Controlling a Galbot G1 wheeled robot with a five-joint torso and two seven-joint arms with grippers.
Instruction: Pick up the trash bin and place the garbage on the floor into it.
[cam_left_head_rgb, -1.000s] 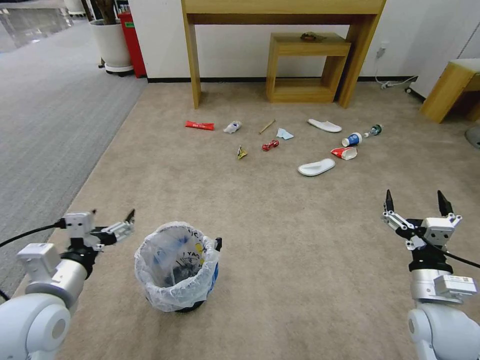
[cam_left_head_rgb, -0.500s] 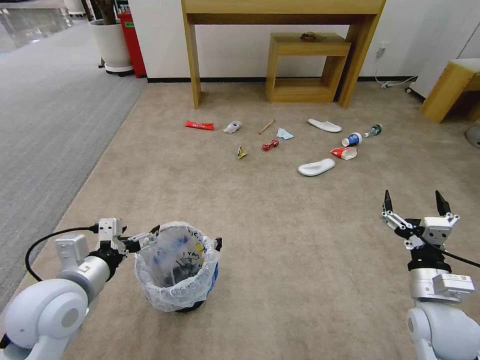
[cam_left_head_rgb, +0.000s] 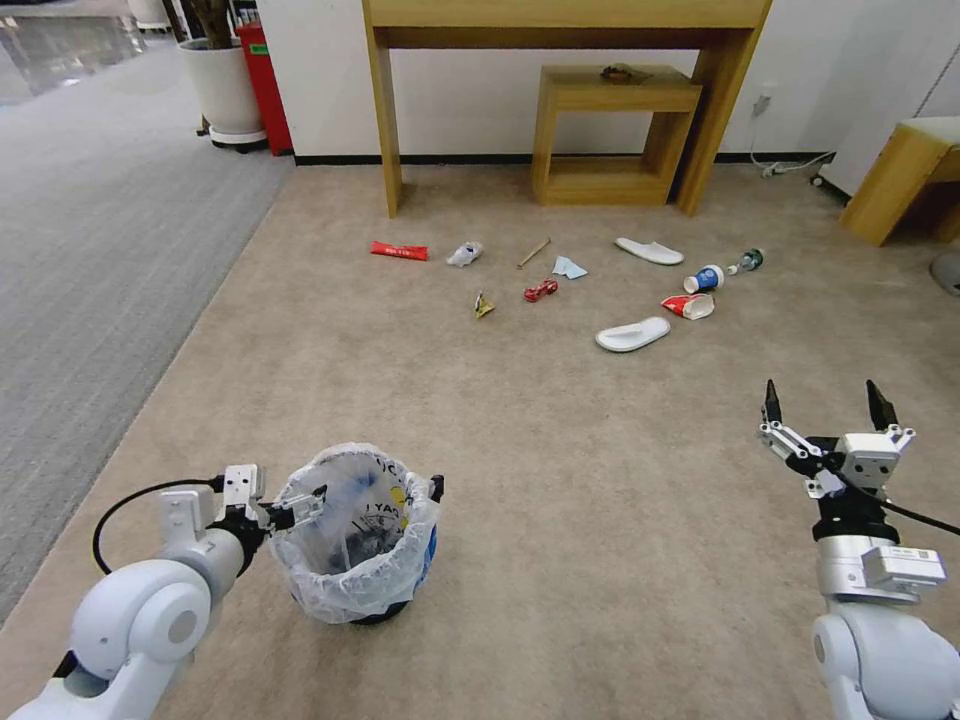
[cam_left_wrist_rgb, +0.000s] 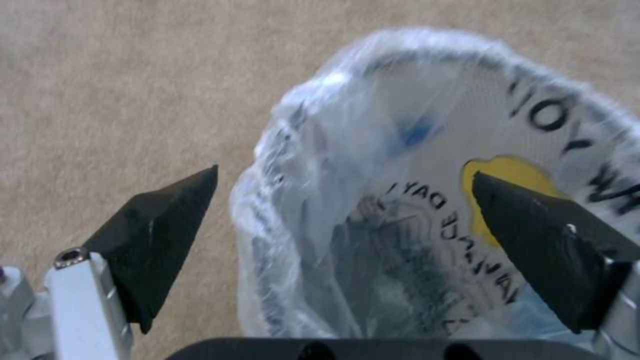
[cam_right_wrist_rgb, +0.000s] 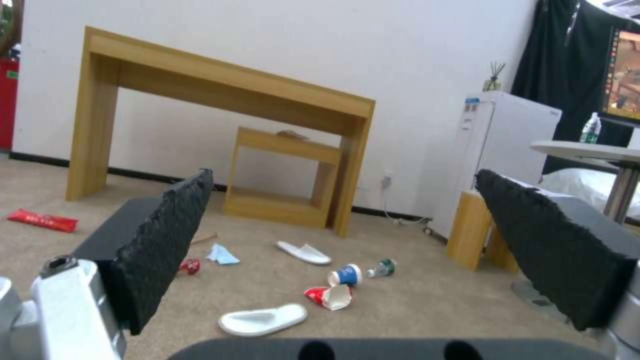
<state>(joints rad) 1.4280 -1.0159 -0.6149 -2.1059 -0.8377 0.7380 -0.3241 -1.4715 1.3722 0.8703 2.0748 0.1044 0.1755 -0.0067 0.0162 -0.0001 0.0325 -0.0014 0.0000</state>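
Note:
The trash bin (cam_left_head_rgb: 355, 540), dark with a crinkled white bag over its rim, stands on the beige floor (cam_left_head_rgb: 560, 450) at the near left. My left gripper (cam_left_head_rgb: 305, 503) is open at the bin's left rim (cam_left_wrist_rgb: 293, 165), one finger over the carpet and the other over the bag's inside. The garbage lies far ahead: a red wrapper (cam_left_head_rgb: 399, 251), crushed can (cam_left_head_rgb: 540, 290), stick (cam_left_head_rgb: 534, 252), two white slippers (cam_left_head_rgb: 632, 334) (cam_left_head_rgb: 649, 251), blue cup (cam_left_head_rgb: 705, 279), red cup (cam_left_head_rgb: 688, 306) and small bottle (cam_left_head_rgb: 746, 262). My right gripper (cam_left_head_rgb: 822, 395) hangs open at the near right, holding nothing.
A tall wooden console table (cam_left_head_rgb: 385, 120) and a low wooden shelf (cam_left_head_rgb: 612, 135) stand against the far wall behind the litter. Grey ribbed carpet (cam_left_head_rgb: 90, 250) runs along the left. A wooden block (cam_left_head_rgb: 895, 180) and a cable (cam_left_head_rgb: 790, 165) sit at the far right.
My left arm has swung down and to the right, bringing its open gripper from beside the bin onto the left rim. The right gripper has barely moved.

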